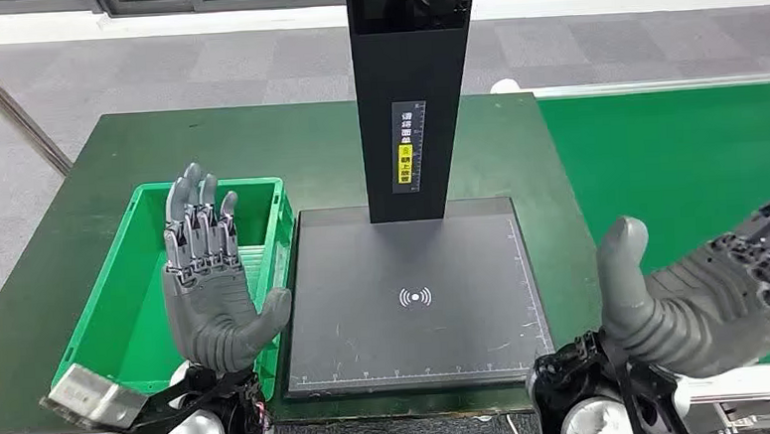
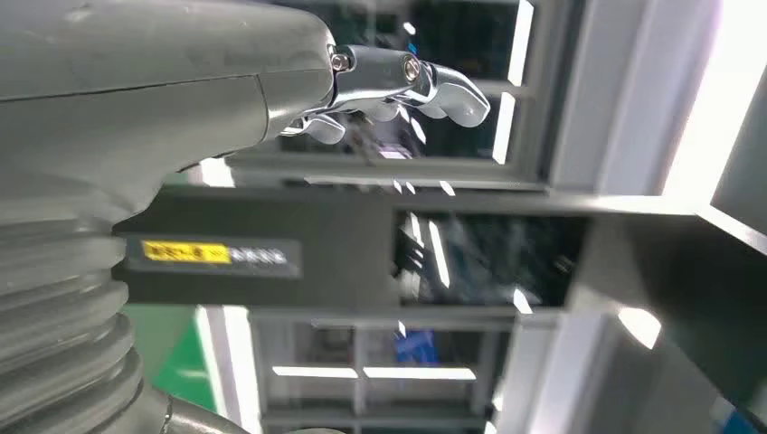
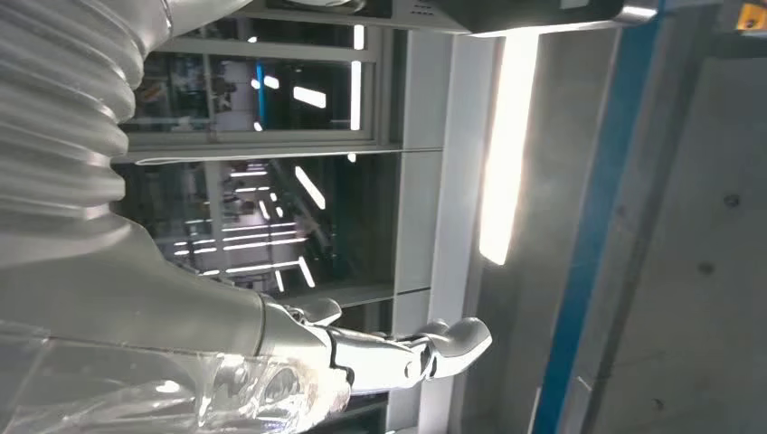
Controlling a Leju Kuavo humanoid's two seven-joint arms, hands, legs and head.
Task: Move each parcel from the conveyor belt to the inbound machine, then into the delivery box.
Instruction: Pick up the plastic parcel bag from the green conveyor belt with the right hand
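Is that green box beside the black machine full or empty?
Empty, as far as shows. In the head view the green box has a bare floor, though the left hand hides part of it.

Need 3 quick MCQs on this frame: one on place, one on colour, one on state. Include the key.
1. Where is the delivery box relative to the inbound machine's platform?
A. On the robot's left of it
B. On the robot's right of it
C. On top of it

2. What colour is the conveyor belt?
A. Black
B. Green
C. Blue

3. What is the left hand doing?
A. Gripping a parcel
B. Pressing on the platform
C. Raised, fingers apart, holding nothing

Key:
1. A: the green delivery box sits beside the left edge of the inbound machine.
2. B: the conveyor belt on the right is green.
3. C: the left hand is raised over the box with nothing in it.
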